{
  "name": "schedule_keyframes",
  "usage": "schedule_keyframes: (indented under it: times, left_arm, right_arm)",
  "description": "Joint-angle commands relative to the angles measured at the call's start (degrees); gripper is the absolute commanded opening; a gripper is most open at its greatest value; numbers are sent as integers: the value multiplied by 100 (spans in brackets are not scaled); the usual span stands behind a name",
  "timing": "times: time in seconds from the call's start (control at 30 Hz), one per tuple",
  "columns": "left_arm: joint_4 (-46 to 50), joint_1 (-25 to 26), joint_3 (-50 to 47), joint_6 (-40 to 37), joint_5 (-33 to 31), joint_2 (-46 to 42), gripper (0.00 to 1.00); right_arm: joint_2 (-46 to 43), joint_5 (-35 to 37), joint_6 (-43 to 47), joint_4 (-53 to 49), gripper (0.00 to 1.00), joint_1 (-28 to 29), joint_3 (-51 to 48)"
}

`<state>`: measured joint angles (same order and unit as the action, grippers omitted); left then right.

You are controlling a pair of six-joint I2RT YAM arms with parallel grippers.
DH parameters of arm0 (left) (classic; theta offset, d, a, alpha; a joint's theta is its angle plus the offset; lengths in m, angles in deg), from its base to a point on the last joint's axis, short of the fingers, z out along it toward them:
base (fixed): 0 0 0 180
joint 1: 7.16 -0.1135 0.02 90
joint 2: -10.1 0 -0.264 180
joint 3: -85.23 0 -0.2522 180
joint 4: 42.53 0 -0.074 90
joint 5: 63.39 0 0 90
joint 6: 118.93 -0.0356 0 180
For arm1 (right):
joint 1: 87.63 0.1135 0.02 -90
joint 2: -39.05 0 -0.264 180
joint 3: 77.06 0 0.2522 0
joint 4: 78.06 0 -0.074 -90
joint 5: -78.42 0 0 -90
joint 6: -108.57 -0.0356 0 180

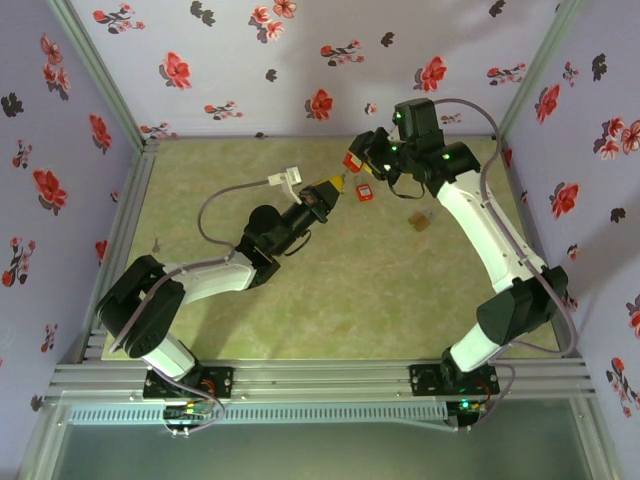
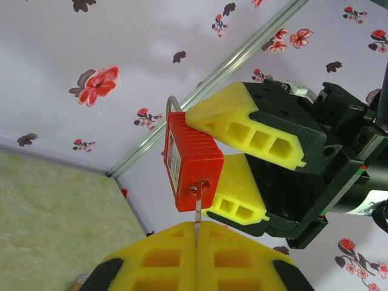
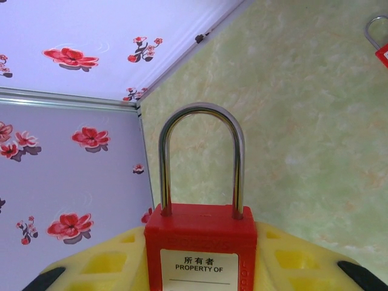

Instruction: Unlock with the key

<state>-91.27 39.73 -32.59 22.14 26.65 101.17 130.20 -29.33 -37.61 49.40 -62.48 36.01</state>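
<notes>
**One key (image 2: 197, 206) set to one red padlock (image 2: 191, 160)**

From above, two arms reach over the green worktop (image 1: 300, 310). The left pincer (image 1: 338, 186) and the right pincer (image 1: 356, 164) meet tip to tip, and the red padlock shows as a red patch at the right one. One spare padlock (image 1: 364, 190) lies on the worktop just beside them. One small tan object (image 1: 420, 221) lies further right, apart.

At the left wrist, the left pincer's two yellow fingers (image 2: 157, 260) are pressed together on the key. Only its thin metal blade shows, standing up to the underside of the red padlock. The right pincer's two yellow fingers (image 2: 242, 130) clamp the padlock's body from either side, clear of the worktop.

At the right wrist, the right pincer (image 3: 200, 270) is part closed around the red padlock (image 3: 200, 242). Its one steel shackle (image 3: 200, 115) has both legs sunk in the body, and one white label reads "PROPERTY OF". The spare padlock (image 3: 381, 48) sits in the top right corner, on the worktop.
</notes>
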Motion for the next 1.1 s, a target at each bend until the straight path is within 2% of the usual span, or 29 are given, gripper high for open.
schedule_keyframes:
  times: [0.0, 0.27, 0.4, 0.53, 0.7, 0.83, 0.93, 1.07]
  left_arm:
    - [-34, 31, 35, 52, -276, -4, 0]
    - [-52, 33, 259, 97, -212, 47, 0]
    - [123, 32, 471, 51, 48, 28, 0]
    - [316, 97, 578, -218, 171, -10, 0]
    - [899, 123, 832, -498, 218, -46, 0]
    - [1982, 145, 1345, -696, 200, -86, 0]
    - [2051, 161, 1486, -730, 148, -19, 0]
    - [2066, 206, 1484, -1160, 100, -13, 0]
  right_arm:
    - [-212, -26, -85, 161, 5, 143, -30]
    - [-248, 44, -148, 240, 5, 306, -247]
    - [-296, 57, -202, 304, 5, 342, -444]
    - [-308, 1, -259, 380, 4, 342, -489]
    - [-306, -15, -287, 381, 4, 385, -487]
    - [-326, 40, -339, 453, 3, 468, -534]
    - [-314, 19, -436, 469, 3, 542, -533]
    - [-379, -132, -784, 632, 2, 570, -666]
